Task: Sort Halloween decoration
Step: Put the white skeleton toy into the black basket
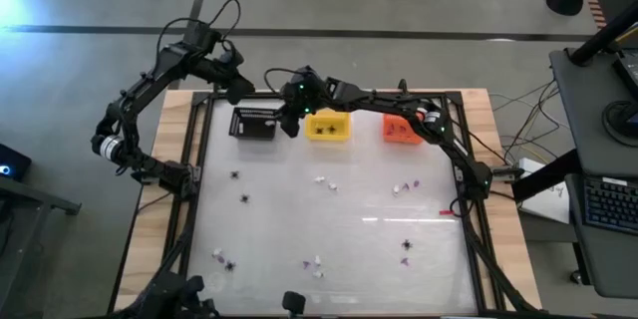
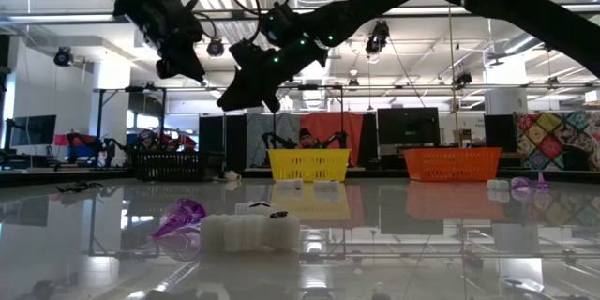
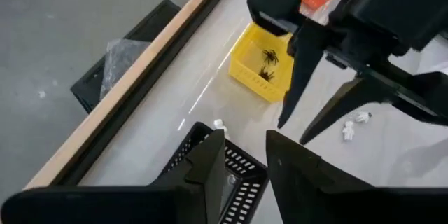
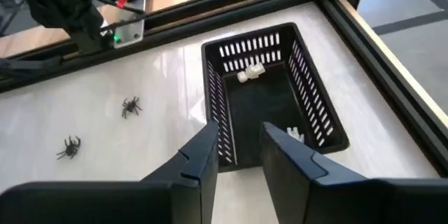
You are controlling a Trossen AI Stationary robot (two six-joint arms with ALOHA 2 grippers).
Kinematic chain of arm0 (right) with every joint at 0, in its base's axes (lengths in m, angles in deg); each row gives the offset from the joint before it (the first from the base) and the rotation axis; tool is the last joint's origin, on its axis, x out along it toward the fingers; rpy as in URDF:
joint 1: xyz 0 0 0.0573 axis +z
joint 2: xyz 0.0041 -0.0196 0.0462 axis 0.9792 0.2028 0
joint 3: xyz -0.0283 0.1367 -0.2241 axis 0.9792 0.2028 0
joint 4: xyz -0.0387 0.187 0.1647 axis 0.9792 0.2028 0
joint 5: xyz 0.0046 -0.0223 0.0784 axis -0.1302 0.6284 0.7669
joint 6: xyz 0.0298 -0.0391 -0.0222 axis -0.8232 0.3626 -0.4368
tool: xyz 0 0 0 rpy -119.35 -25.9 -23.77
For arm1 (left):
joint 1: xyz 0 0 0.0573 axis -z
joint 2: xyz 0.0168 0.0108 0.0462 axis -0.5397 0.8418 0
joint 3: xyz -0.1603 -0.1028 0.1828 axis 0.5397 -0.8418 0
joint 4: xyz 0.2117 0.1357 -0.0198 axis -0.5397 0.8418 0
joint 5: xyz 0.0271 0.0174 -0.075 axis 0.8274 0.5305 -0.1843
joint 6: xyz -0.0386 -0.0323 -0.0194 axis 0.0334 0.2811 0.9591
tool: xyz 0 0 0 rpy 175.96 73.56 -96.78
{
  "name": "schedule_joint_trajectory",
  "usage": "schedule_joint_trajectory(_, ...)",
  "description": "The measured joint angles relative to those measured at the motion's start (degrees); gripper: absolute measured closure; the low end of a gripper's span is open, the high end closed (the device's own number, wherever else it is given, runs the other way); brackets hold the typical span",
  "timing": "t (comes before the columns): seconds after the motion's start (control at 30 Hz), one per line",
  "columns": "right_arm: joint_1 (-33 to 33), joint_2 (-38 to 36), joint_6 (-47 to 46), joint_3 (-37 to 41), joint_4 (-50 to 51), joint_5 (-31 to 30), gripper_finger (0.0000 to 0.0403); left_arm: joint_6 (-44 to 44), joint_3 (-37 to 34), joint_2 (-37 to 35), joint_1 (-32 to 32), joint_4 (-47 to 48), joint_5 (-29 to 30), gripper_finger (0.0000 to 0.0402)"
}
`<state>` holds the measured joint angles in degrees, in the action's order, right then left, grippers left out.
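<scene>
Although both arms hang over the far row of baskets, I judge the sort well short of finished. From the high view, the left gripper (image 1: 242,88) sits above the black basket (image 1: 253,123) and the right gripper (image 1: 290,126) hovers between that basket and the yellow basket (image 1: 328,127); the orange basket (image 1: 400,130) stands apart to the right. Across the surface (image 1: 359,249) loose trinkets remain: black spiders (image 1: 235,173), white bits (image 1: 321,180) and purple bits (image 1: 416,185), with more along the near edge.

In the low view, a purple bit (image 2: 180,216) and a white piece (image 2: 251,232) lie close to the camera, uncollected, and both arms hang above the far baskets.

Through the left wrist view, my jaws stand parted with nothing between them, right above the black basket's rim (image 3: 238,175). The yellow basket (image 3: 260,66) already holds two spiders (image 3: 269,57).

Through the right wrist view, the jaws are likewise apart and empty, over the black basket (image 4: 273,105), which holds white bits (image 4: 250,73). Two spiders (image 4: 131,106) lie on the surface beside it.

So a few whites and spiders are binned; most pieces are left. I can read no brand, label or writing anywhere.
</scene>
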<state>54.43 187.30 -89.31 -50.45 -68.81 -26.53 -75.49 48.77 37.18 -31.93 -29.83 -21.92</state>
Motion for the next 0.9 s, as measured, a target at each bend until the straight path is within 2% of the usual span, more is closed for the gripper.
schedule_joint_trajectory(0.07,-0.10,-0.26,0.32,0.00,1.35,-1.91,0.0305,0.00,0.02,-0.04,0.02,0.56,-0.04,0.0313)
schedule_joint_trajectory(0.17,-0.61,-1.75,2.57,0.00,8.60,-4.13,0.0308,-2.00,-0.12,-0.07,0.14,2.36,-0.46,0.0313)
schedule_joint_trajectory(0.37,-1.86,-8.58,8.94,-0.01,22.48,-7.50,0.0306,-5.71,-0.23,0.19,2.39,3.80,-0.44,0.0318)
schedule_joint_trajectory(0.57,-2.89,-10.11,10.48,-0.04,21.75,-7.07,0.0303,-5.73,-0.24,0.39,3.32,3.64,0.03,0.0320)
schedule_joint_trajectory(0.83,-3.05,-5.49,17.11,0.04,16.20,-4.72,0.0303,-3.19,-0.18,0.36,3.29,3.64,0.11,0.0320)
schedule_joint_trajectory(0.9,-3.05,-4.65,18.40,0.02,15.01,-2.08,0.0303,-2.22,-0.18,0.35,3.30,3.65,0.10,0.0320)
